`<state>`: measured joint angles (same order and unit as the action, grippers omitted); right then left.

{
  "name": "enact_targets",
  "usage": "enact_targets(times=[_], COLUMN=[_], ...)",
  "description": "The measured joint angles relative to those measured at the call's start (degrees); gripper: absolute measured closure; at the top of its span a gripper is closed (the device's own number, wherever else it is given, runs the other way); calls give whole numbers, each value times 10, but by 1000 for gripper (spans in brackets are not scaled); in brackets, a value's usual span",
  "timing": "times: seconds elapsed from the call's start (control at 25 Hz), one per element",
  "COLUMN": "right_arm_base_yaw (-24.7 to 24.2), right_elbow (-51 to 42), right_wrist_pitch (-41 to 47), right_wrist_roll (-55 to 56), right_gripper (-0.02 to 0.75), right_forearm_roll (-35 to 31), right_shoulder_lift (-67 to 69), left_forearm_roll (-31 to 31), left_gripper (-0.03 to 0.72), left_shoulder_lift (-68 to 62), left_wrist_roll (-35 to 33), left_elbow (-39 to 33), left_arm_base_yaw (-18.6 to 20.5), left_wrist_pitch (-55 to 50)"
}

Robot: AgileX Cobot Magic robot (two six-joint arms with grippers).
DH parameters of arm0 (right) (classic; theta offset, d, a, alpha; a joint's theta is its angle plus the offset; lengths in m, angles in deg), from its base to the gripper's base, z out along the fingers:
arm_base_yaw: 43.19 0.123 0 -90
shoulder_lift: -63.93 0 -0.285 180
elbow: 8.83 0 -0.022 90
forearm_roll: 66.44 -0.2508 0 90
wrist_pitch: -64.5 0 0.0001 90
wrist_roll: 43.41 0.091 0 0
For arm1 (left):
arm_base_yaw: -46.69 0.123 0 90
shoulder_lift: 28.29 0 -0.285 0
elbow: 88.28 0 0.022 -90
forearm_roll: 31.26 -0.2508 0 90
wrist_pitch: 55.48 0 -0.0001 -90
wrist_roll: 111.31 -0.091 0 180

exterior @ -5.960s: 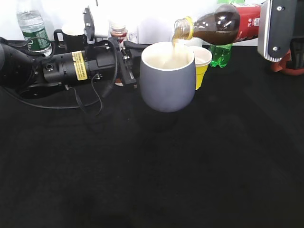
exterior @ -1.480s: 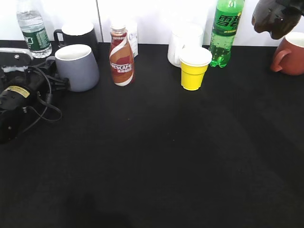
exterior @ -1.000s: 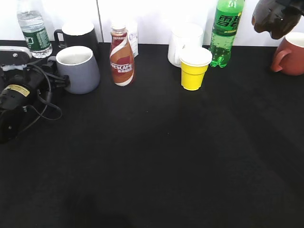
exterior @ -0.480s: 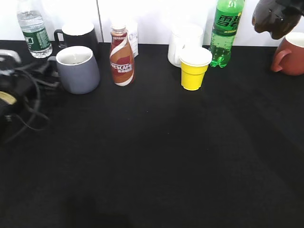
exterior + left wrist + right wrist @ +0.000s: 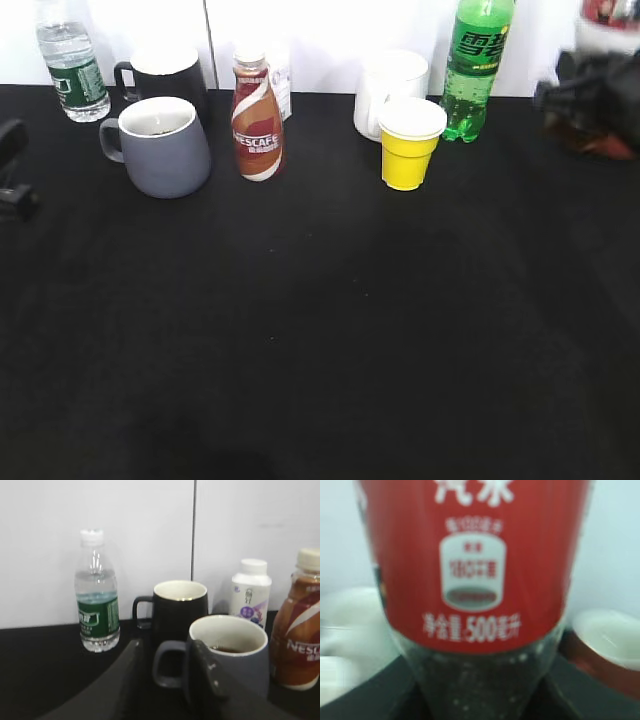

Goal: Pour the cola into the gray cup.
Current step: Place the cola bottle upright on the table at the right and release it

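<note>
The gray cup (image 5: pixel 160 146) stands on the black table at the back left, its handle pointing left. In the left wrist view the gray cup (image 5: pixel 235 655) holds some dark liquid. My left gripper (image 5: pixel 165 647) is open, its fingers well clear of the handle. In the exterior view the left gripper (image 5: pixel 12 172) is at the far left edge, apart from the cup. My right gripper (image 5: pixel 477 685) is shut on the cola (image 5: pixel 470 555), upright with a red label. In the exterior view the right gripper (image 5: pixel 592 95) is blurred at the far right, with the cola (image 5: pixel 610 10) above it.
Along the back stand a water bottle (image 5: pixel 70 60), a black mug (image 5: pixel 165 70), a Nescafe bottle (image 5: pixel 257 120), a white cup (image 5: pixel 392 80), a yellow cup (image 5: pixel 410 148) and a green soda bottle (image 5: pixel 478 60). A reddish-brown mug (image 5: pixel 605 148) is partly hidden behind the right gripper.
My left gripper set the gray cup down at the back left, let go of its handle and pulled away to the left. My right gripper moved down with the cola.
</note>
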<state>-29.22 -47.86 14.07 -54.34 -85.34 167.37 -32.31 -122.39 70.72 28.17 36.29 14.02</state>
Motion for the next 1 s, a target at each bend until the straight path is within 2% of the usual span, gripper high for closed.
enact_targets(times=[0.12, 0.2, 0.6, 1.0], right_arm_base_yaw=[0, 0, 0, 0], right_elbow=[0, 0, 48, 53], right_wrist_pitch=[-122, -162, -173, -201], right_wrist_roll=[-5, -5, 25, 28], right_gripper=[394, 395, 394, 394], right_forearm_roll=[-6, -9, 4, 15], right_shoulder_lift=[98, 156, 222, 246], left_forearm_roll=[-28, -39, -61, -68], left_gripper=[447, 447, 447, 451], left_shoulder_lift=[4, 4, 4, 4], left_wrist_roll=[-3, -3, -4, -4], left_elbow=[0, 0, 0, 0], left_arm_base_yaw=[0, 0, 0, 0], left_wrist_pitch=[0, 0, 0, 0])
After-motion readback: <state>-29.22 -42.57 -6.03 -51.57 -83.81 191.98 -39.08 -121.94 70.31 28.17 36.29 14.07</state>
